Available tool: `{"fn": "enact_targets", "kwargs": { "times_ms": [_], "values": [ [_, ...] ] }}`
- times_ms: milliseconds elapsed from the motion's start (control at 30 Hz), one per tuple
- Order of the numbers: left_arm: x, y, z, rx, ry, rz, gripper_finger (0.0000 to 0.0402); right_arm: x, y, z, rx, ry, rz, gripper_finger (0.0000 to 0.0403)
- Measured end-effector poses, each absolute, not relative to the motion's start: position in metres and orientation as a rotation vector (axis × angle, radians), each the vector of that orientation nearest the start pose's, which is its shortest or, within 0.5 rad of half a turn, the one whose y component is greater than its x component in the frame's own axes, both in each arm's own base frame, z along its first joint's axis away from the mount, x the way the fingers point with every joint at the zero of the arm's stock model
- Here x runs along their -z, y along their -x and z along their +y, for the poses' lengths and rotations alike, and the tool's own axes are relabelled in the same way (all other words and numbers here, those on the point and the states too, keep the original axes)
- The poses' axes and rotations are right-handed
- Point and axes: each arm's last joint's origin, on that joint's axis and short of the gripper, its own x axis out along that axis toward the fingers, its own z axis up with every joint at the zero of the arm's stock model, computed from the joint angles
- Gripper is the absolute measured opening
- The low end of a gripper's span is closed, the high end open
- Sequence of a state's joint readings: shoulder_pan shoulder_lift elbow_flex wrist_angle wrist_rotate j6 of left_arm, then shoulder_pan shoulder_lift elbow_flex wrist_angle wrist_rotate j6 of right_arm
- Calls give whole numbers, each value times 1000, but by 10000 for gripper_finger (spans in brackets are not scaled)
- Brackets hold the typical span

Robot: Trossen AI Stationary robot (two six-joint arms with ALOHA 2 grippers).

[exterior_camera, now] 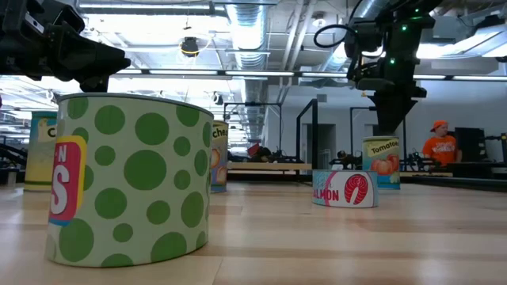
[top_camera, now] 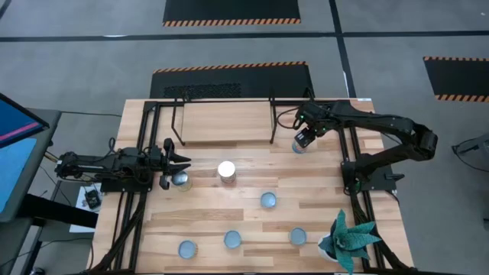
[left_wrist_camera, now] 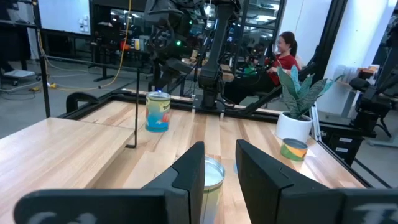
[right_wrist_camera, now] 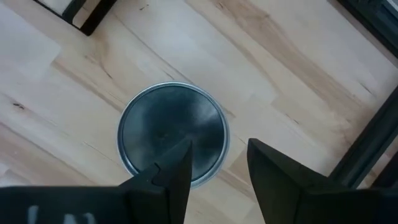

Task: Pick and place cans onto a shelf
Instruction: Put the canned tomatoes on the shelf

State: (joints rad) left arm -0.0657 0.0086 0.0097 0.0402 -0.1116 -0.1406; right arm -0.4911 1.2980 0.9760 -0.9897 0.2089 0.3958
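The workspace is a light-wood table [top_camera: 252, 221] on a grey floor, with a lab room beyond it where people sit in the background. The shelf [top_camera: 227, 122] stands at the far edge of the table and carries no cans yet. Several cans are spread over the table, and a plant [top_camera: 348, 238] sits at the near right corner.

We judge the step in hand to be the right arm's pick of the can [right_wrist_camera: 173, 133] just off the shelf's right end. The right gripper [right_wrist_camera: 217, 158] hangs directly above that can, jaws apart and holding nothing. In the right wrist view the can's round top sits off centre: one finger overlaps its rim while the other lies beside it. To do this well, we shift the gripper sideways until the top is centred between the jaws, descend vertically so the fingers straddle the side wall, then close. The black shelf leg stands near, so we keep the descent straight.

The left gripper [top_camera: 177, 169] waits raised at the table's left side, jaws partly open, with a second can [left_wrist_camera: 210, 177] just ahead of the fingertips. We cannot tell whether it touches that can.
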Motion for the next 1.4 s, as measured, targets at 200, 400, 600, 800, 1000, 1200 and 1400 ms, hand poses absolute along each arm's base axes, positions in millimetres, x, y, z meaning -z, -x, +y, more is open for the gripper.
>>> {"fn": "enact_targets", "kwargs": {
  "times_ms": [200,400,600,800,1000,1200,1400],
  "values": [
    [-170,-97,-3,-43,144,-44,81,-227,-192,-110,860,-519,1214,176],
    [-170,-97,-3,-44,144,-44,81,-218,-189,-110,881,-535,1195,176],
    [-170,-97,-3,-44,146,-44,81,-218,-190,-111,873,-531,1190,160],
    [-170,-97,-3,-44,145,-44,81,-217,-192,-108,856,-549,1188,86],
    [-170,-97,-3,-44,144,-44,81,-217,-195,-104,828,-519,1186,9],
    [-170,-97,-3,-44,144,-44,81,-225,-202,-98,763,-485,1183,5],
    [-170,-97,-3,-44,145,-44,81,-267,-220,-87,652,-441,1112,4]
  ]
}}
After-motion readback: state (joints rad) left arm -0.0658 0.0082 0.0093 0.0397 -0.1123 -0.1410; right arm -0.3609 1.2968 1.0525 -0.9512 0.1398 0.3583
